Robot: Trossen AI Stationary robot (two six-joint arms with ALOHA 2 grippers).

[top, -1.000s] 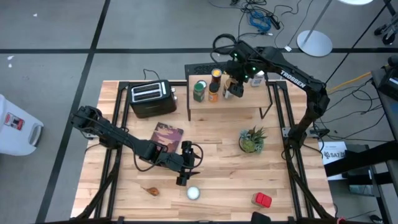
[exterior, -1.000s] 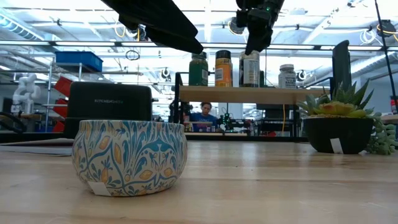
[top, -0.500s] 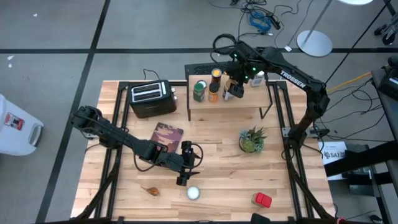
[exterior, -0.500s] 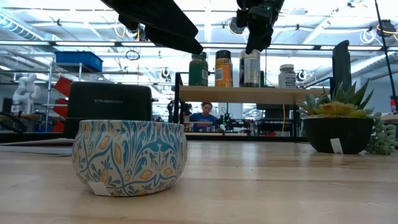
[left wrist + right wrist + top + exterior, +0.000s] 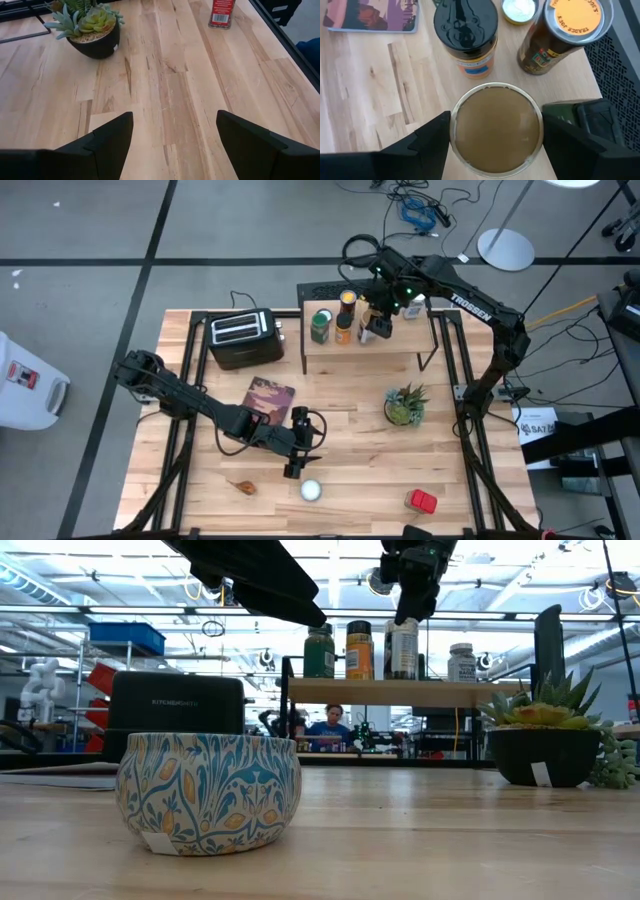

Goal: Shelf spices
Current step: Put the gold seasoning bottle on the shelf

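Spices are mostly up on the shelf already, which sits at the back of the tabletop right of centre; it's the light wood riser on thin black legs, next to the black toaster on its left; the two dark arms are the biggest things besides that, left one stretched low across the front half, right one reaching in from the back right over the shelf.

Next down in size: the reddish-covered book lies flat in the middle, and the potted succulent stands right of it, in front of the shelf.

Right gripper hangs directly over a tan-topped jar on the shelf, fingers spread wide on either side of the lid; I can't tell if they touch the jar, it sits on the wood; beside it stand a black-topped jar and an orange-topped jar; the low view also shows a green-topped jar on the left end of the row and a white-topped one off to the right.

Left gripper hovers near the front, wide open with nothing in it; just beside it on the tabletop is a round patterned tin; a red-topped spice lies farther right near the front edge; a small tan thing sits to the tin's left, too small to make out.
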